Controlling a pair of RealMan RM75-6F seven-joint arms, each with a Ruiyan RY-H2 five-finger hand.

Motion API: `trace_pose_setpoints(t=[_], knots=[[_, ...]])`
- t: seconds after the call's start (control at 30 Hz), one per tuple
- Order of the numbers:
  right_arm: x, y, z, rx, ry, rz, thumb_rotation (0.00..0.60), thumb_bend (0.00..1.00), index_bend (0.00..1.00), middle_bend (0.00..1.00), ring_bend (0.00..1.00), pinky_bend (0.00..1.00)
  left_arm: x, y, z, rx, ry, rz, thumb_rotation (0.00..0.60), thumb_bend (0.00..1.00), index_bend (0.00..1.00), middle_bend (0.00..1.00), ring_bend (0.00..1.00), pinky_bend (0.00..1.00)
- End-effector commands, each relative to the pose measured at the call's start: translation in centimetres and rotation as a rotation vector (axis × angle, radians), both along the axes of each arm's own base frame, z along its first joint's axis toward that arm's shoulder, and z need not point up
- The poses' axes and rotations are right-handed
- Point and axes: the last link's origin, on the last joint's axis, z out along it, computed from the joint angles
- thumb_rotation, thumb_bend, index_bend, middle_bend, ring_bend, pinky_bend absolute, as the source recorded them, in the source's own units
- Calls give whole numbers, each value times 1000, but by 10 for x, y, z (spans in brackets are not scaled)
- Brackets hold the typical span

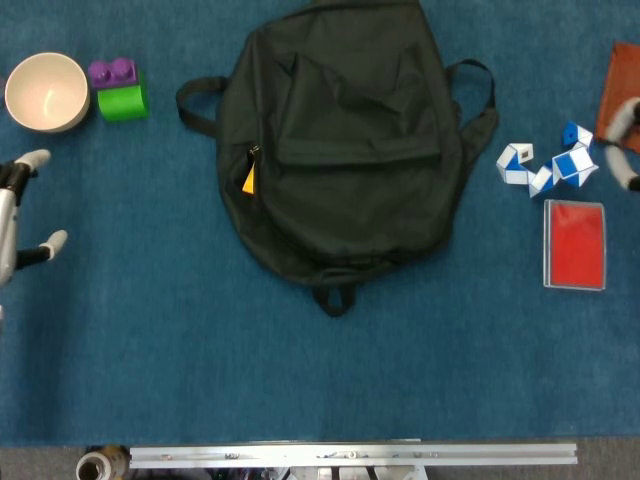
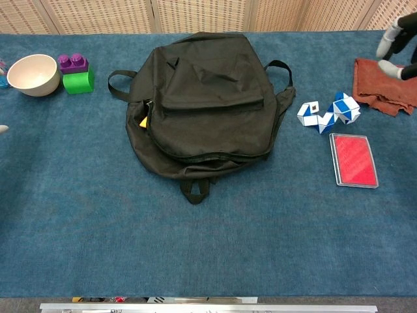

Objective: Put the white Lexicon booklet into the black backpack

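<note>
**Backpack flat mid-table, both hands out at the edges**

Black backpack (image 1: 340, 150) lying flat at the centre of the blue table (image 1: 330, 370), front pocket up, straps splayed either side, small yellow tag at its left zip. No white booklet to be seen in either view. Left hand (image 1: 12, 215) barely in at the left edge, fingers apart, holding nothing. Right hand (image 2: 399, 45) at the far right over the brown cloth (image 2: 381, 85); only fingertips showing, holding nothing. Nearby: blue-and-white twist puzzle (image 1: 548, 165), red case (image 1: 575, 244), cream bowl (image 1: 45, 92).

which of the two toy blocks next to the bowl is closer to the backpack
The green block; it sits slightly nearer the black backpack than the purple block, which lies just behind it, beside the bowl.
</note>
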Motion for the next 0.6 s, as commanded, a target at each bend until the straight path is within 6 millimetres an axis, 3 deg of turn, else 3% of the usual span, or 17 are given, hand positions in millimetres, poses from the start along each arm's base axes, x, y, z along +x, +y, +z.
trace_pose_setpoints(t=[0.03,0.37,0.6], knots=[[-25,17,13,-32,18,-25,600,280,553,565,414,515,-5,-7,8,21,-6,-1,600,125,226,352,299,405],[-62,48,28,-84,-8,-105,600,146,553,565,414,515,-20,-26,25,53,-27,27,600,125,228,352,299,400],[-58,55,32,-104,5,-59,600,76,553,574,414,515,-22,-37,32,74,-25,44,600,125,236,352,300,390]])
